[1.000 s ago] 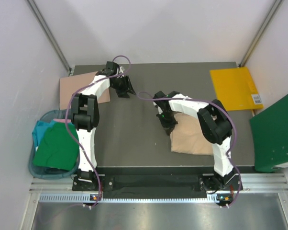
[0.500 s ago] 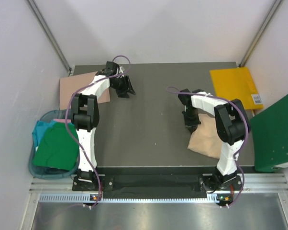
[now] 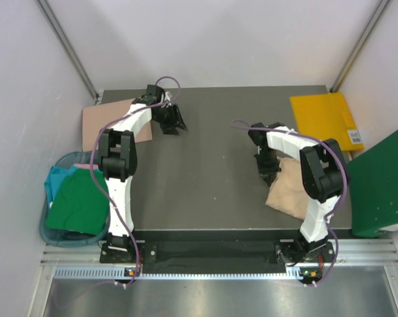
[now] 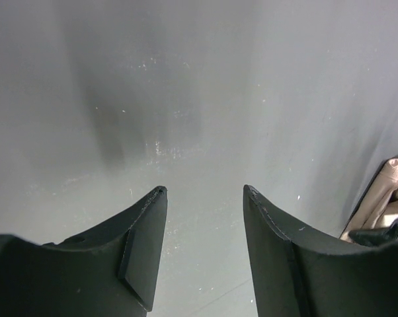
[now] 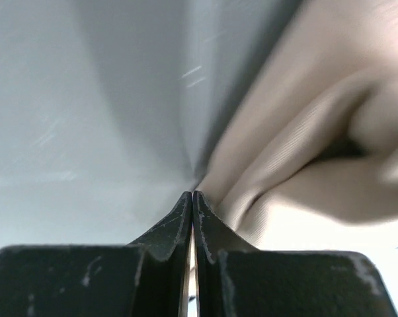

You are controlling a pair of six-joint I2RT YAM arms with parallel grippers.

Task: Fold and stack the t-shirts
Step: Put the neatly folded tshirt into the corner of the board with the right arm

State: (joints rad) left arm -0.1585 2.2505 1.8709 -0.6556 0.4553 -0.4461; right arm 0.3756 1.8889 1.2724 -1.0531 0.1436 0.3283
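Observation:
A light beige t-shirt (image 3: 293,195) lies crumpled on the right side of the dark table (image 3: 205,185), partly hidden under my right arm. My right gripper (image 3: 268,174) is at the shirt's left edge. In the right wrist view its jaws (image 5: 192,193) are pressed together, and folds of the beige t-shirt (image 5: 305,132) rise from the tip. My left gripper (image 3: 175,124) hovers at the back left over bare table, open and empty (image 4: 204,191). The beige t-shirt (image 4: 389,198) shows at the right edge of that view.
A teal basket (image 3: 52,232) off the table's left edge holds a green t-shirt (image 3: 77,203) and a teal one (image 3: 56,178). A flat pinkish-tan piece (image 3: 103,119) lies at the back left. A yellow board (image 3: 321,122) and a green object (image 3: 381,181) are on the right.
My right gripper has travelled right across the table, and the beige t-shirt has gone with it and bunched up. The left arm has stayed where it was.

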